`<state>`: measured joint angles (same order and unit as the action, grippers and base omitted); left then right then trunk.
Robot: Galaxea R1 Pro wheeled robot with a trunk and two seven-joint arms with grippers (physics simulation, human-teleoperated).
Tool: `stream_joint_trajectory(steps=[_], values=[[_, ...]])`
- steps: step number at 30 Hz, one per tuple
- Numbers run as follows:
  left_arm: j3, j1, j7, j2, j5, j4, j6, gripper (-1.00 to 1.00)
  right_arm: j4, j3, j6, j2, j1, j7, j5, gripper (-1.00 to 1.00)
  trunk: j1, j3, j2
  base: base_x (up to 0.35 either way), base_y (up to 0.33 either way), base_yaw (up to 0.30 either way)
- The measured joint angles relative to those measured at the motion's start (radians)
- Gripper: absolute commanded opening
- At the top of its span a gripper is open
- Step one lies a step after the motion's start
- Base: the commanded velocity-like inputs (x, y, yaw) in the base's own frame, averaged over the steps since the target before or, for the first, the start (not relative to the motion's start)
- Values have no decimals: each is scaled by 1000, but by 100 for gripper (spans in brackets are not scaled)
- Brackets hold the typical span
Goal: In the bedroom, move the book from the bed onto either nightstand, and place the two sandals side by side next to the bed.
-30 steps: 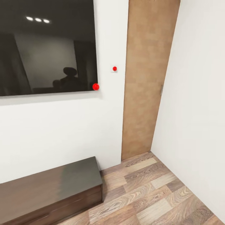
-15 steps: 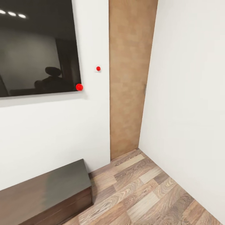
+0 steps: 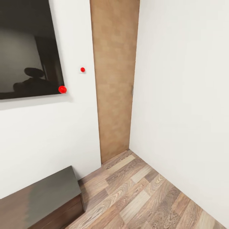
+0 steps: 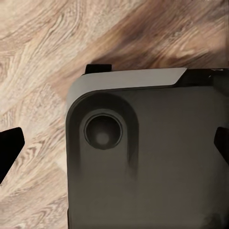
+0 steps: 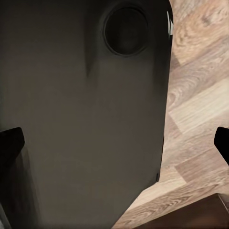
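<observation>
The book, the bed, the nightstands and the two sandals are out of view. I face a corner of a white-walled room with a wood-plank floor (image 3: 143, 197). In the left wrist view my left gripper (image 4: 114, 148) is open, its black fingertips (image 4: 10, 147) far apart at the picture's edges, with nothing between them. My right gripper (image 5: 117, 143) is open too, its fingertips (image 5: 10, 143) wide apart and empty. Both hang over my own dark grey base (image 4: 143, 162) and the floor.
A black wall screen (image 3: 25, 47) with a red dot (image 3: 62, 89) hangs at the left. A small switch (image 3: 82, 69) sits beside a brown wooden door (image 3: 114, 79). A long low dark-brown bench (image 3: 41, 197) stands below the screen. A white wall (image 3: 190, 95) closes the right.
The camera has turned to the right: screen, switch, door and bench have all slid leftward in the picture, and more of the right wall shows.
</observation>
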<state>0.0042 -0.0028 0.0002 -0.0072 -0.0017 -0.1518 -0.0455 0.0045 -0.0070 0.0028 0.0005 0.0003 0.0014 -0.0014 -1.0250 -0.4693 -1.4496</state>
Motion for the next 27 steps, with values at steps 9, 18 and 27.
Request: stream_joint_trajectory(steps=[9, 18, 27], values=[[0, 0, 0, 1, 1, 0, -2, 100, 0, 0, -1, 0, 0, 0, 0, 100, 0, 0, 0, 0, 0, -204], [0, 0, 0, 1, -1, 1, -3, 100, 0, 0, -5, 0, 0, 0, 0, 100, 0, 0, 0, 0, 0, -13], [0, 0, 0, 1, -1, 1, -3, 100, 0, 0, -5, 0, 0, 0, 0, 100, 0, 0, 0, 0, 0, 0]])
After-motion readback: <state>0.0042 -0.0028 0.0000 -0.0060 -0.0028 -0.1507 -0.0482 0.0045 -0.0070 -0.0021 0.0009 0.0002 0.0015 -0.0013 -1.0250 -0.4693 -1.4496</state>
